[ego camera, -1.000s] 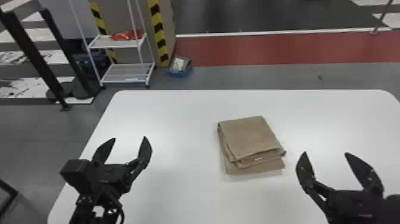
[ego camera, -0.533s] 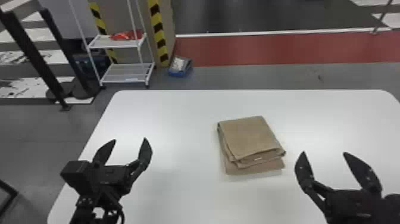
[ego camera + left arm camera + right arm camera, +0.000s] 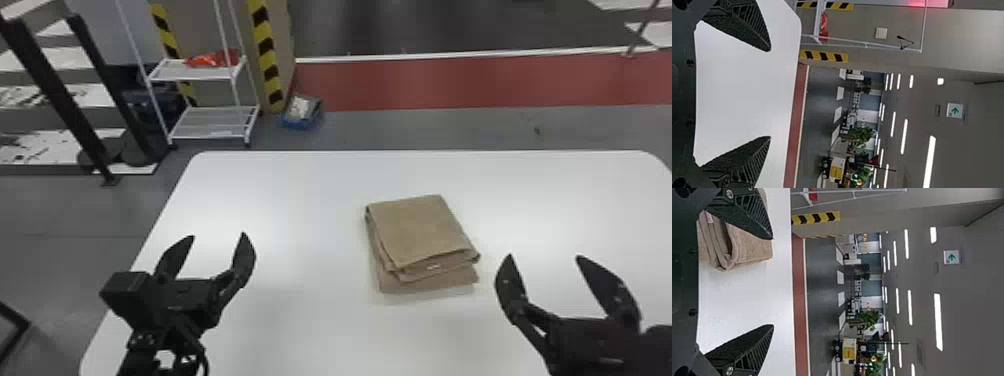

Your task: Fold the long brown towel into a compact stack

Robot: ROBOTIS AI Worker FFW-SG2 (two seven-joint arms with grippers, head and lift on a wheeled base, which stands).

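Note:
The brown towel [image 3: 420, 230] lies folded into a layered, roughly rectangular bundle on the white table, its layers slightly offset along the near edge. Over the table's left part, well apart from the towel, my left gripper [image 3: 218, 235] is open and empty. My right gripper [image 3: 544, 256] is open just right of the towel, holding nothing. In the left wrist view, the left gripper [image 3: 770, 94] has bare tabletop between its fingers. In the right wrist view, the towel [image 3: 746, 246] lies partly behind one finger of the right gripper [image 3: 773, 282].
The white table [image 3: 280, 200] extends around the towel and beneath both grippers. Beyond its far left corner stand a white shelf rack [image 3: 215, 122] and a blue bin [image 3: 302, 112] on the floor.
The right gripper has stayed in place. The left gripper and the towel have kept their places.

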